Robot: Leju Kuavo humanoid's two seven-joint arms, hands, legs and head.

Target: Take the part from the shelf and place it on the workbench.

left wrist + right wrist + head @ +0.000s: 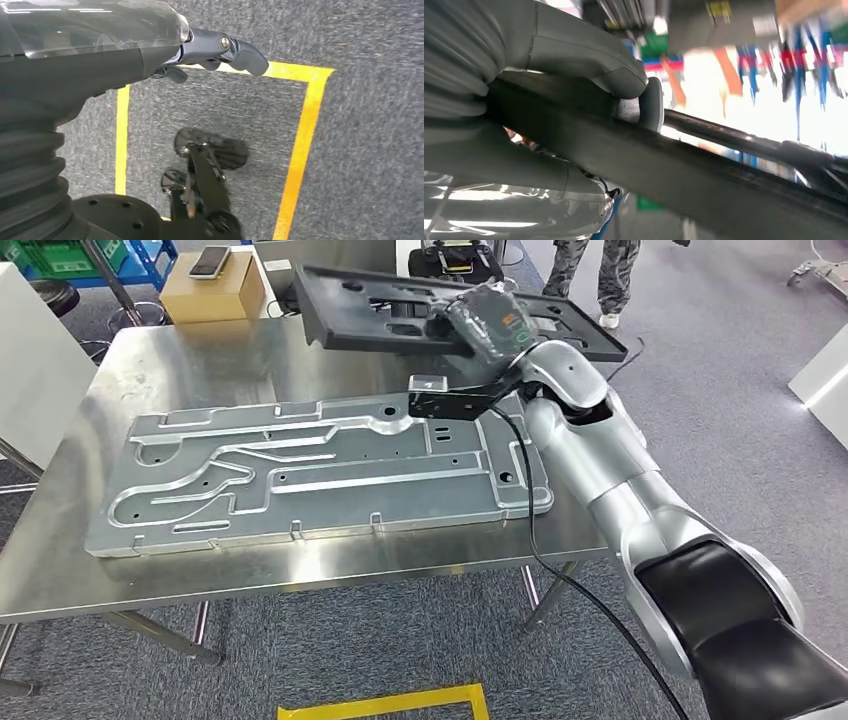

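A flat black plastic part (400, 310) with cut-outs hangs in the air over the far side of the steel workbench (160, 370). My right hand (490, 325) grips it near its middle, wrist raised. Close up in the right wrist view, the thumb (599, 65) and fingers clamp the part's dark edge (704, 170). A large silver machined plate (310, 475) lies flat on the workbench below and in front of the held part. My left hand (220, 50) hangs over the grey carpet, fingers loosely bent and holding nothing.
A cardboard box (210, 290) with a phone (208, 262) on it sits at the workbench's far edge. A person's legs (590, 270) stand beyond the table on the right. Yellow floor tape (385, 705) marks the carpet near me. A white panel (30, 360) stands at the left.
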